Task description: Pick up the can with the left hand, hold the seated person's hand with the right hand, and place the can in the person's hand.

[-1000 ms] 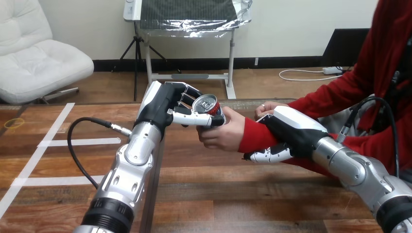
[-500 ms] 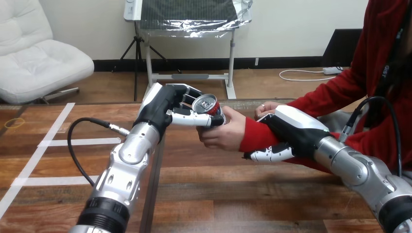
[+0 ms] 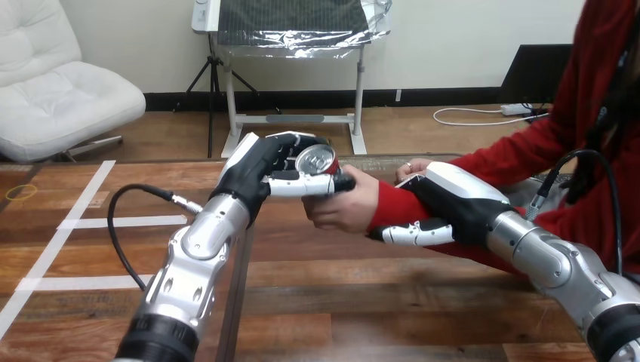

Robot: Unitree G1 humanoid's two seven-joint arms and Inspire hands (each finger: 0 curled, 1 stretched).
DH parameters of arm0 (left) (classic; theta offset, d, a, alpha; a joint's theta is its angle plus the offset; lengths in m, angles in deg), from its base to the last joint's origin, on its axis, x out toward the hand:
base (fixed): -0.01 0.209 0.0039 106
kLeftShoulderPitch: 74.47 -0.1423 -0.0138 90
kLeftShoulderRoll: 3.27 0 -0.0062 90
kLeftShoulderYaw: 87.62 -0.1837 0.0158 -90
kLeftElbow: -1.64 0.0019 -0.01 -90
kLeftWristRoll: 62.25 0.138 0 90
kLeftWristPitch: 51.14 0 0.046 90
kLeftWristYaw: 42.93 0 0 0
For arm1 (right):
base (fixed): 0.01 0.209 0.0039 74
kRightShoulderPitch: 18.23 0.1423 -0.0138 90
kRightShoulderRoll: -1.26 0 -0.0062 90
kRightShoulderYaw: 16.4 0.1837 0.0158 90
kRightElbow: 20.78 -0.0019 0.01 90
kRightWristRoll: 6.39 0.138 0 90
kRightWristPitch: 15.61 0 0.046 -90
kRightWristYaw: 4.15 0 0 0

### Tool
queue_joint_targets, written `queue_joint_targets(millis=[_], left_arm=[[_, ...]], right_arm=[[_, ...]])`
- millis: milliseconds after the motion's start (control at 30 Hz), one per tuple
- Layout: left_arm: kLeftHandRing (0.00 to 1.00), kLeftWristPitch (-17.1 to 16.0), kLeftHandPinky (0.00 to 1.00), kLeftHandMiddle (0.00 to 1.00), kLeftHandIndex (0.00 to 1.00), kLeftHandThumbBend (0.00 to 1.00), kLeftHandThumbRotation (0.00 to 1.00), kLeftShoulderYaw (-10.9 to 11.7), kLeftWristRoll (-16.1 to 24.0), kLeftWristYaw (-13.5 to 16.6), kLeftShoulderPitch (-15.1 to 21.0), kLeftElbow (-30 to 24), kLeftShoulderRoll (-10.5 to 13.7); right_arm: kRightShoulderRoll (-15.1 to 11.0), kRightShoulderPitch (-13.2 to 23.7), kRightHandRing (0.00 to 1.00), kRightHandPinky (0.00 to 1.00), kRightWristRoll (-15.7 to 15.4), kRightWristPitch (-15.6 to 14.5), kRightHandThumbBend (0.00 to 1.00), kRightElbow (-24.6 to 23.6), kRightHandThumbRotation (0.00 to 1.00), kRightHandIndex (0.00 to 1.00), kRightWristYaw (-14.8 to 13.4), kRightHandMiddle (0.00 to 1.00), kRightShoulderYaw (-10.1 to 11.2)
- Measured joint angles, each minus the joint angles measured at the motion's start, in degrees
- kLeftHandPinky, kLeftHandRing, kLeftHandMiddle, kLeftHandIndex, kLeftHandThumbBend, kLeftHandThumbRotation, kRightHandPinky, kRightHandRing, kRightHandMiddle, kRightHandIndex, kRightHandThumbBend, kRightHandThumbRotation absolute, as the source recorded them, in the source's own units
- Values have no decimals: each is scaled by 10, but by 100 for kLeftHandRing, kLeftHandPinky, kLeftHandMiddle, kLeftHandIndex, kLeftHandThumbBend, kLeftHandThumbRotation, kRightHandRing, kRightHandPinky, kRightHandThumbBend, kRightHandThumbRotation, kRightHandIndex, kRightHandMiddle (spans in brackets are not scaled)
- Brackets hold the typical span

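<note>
My left hand [image 3: 273,169] is opening round the red metal can [image 3: 315,160], fingers curled behind it and thumb loosening across its front, the person's hand holding it off the brown wooden table [image 3: 340,302], above the far edge and a little right of the middle. The can is tilted, its silver lid turned up and towards me. The person's hand [image 3: 346,205] is cupped just below and beside it, touching the can's right side, so I judge this to be the hand-over itself. My right hand [image 3: 447,205] lies over the person's wrist [image 3: 389,208] in the red sleeve, white shell on top and a finger hooked underneath, closed round it. To do this well I should steady that wrist with a light, even hold, and bring the can upright so that its base settles into the palm. I should open my thumb and the fingers behind fully only once I judge that the person's fingers have closed on it. Letting go early would drop the can on the table's far edge. Whether the can is opened or full I cannot tell. If it is open, the tilt could spill it onto the sleeve.
</note>
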Motion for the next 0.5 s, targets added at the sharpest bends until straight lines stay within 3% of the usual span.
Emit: queue_joint_targets(millis=[233, 500], left_arm=[[99, -1, 99, 98, 96, 91, 81, 4, -2, 1, -12, -14, 0], [100, -2, 100, 100, 98, 94, 89, 12, -2, 4, -23, -26, 2]], right_arm=[[0, 0, 46, 41, 6, 3, 88, 0, 89, 55, 0, 52, 1], [0, 0, 56, 48, 5, 2, 98, 0, 95, 65, 3, 62, 0]])
